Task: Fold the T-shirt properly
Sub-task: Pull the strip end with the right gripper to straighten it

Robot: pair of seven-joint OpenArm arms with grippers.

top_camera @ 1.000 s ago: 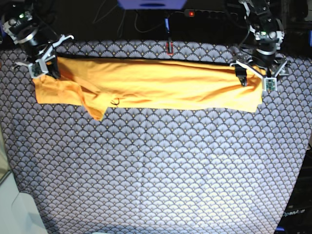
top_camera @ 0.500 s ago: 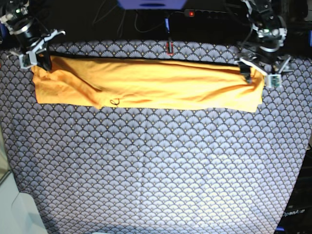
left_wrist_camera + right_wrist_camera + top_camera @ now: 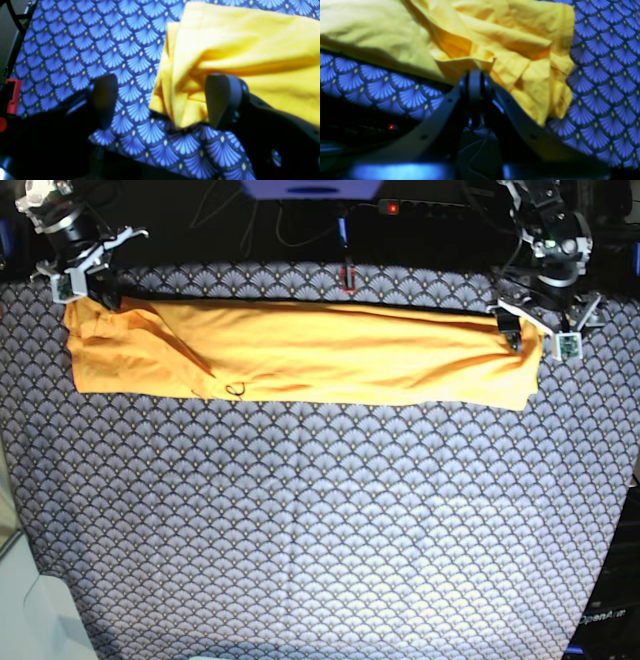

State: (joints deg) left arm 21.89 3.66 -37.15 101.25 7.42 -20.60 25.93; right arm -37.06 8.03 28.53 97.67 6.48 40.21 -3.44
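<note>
Both grippers at T-shirt (image 3: 300,350) ends: right gripper (image 3: 475,75) apparently pinching cloth, left gripper (image 3: 162,100) spread, straddling corner.

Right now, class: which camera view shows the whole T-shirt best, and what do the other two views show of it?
The base view: the T-shirt lies there entire, a long folded band across the tablecloth. The left wrist view shows only one end corner between open jaws; the right wrist view shows only the other, bunched corner in the shut right gripper.
</note>
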